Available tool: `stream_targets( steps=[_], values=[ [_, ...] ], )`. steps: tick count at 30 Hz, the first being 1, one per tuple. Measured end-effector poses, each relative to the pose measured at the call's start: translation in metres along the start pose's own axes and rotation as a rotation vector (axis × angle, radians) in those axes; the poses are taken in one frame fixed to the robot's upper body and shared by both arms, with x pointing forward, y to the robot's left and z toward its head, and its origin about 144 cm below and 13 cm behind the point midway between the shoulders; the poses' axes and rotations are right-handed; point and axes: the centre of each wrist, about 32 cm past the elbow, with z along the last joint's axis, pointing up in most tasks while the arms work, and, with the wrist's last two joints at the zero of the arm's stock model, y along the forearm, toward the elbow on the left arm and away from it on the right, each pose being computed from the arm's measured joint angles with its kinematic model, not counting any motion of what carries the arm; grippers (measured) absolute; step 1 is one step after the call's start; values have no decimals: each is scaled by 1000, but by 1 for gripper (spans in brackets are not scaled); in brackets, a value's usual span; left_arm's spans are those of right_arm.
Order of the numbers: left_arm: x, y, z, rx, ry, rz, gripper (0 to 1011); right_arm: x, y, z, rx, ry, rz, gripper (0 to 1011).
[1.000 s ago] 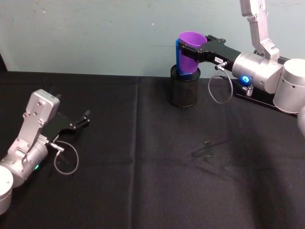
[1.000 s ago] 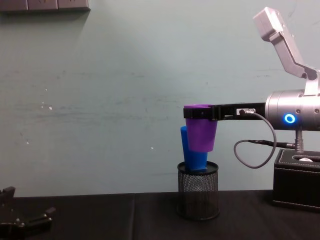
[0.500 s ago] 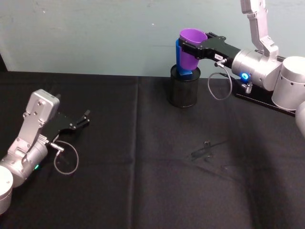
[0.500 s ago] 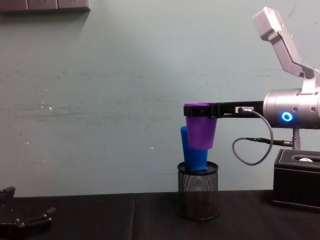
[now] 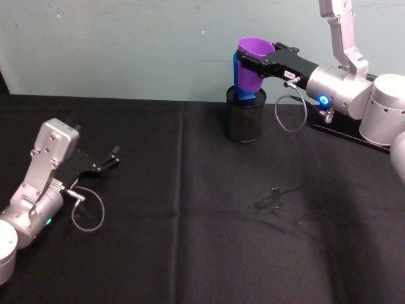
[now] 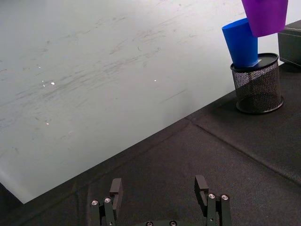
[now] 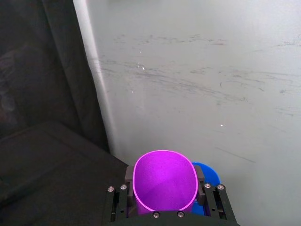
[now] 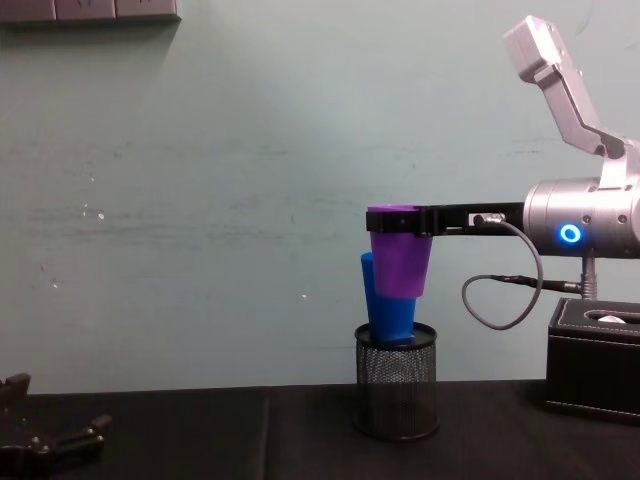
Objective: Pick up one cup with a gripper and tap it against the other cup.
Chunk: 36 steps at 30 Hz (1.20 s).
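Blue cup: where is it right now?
Chest view, right of centre: the blue cup stands upright on the black mesh holder, just left of and below the purple cup.

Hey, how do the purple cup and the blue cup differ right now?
The purple cup is held in the air by the right tool, near its rim; the blue cup stands on the mesh pen holder. The purple cup hangs about upright; the blue cup is upright too. The purple cup's rim sits higher than the blue cup's. Both are plain tapered tumblers, alike in size.
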Motion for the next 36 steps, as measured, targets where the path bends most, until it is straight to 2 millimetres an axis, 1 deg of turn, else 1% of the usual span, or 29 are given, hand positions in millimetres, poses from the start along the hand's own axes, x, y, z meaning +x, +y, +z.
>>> stream_targets(
  steps=[17, 36],
  values=[
    [0, 0, 0, 0, 0, 0, 1005, 4, 5, -2, -5, 17, 1, 720],
    [0, 0, 0, 0, 0, 0, 1005, 6, 5, 0, 5, 14, 1, 720]
  ],
)
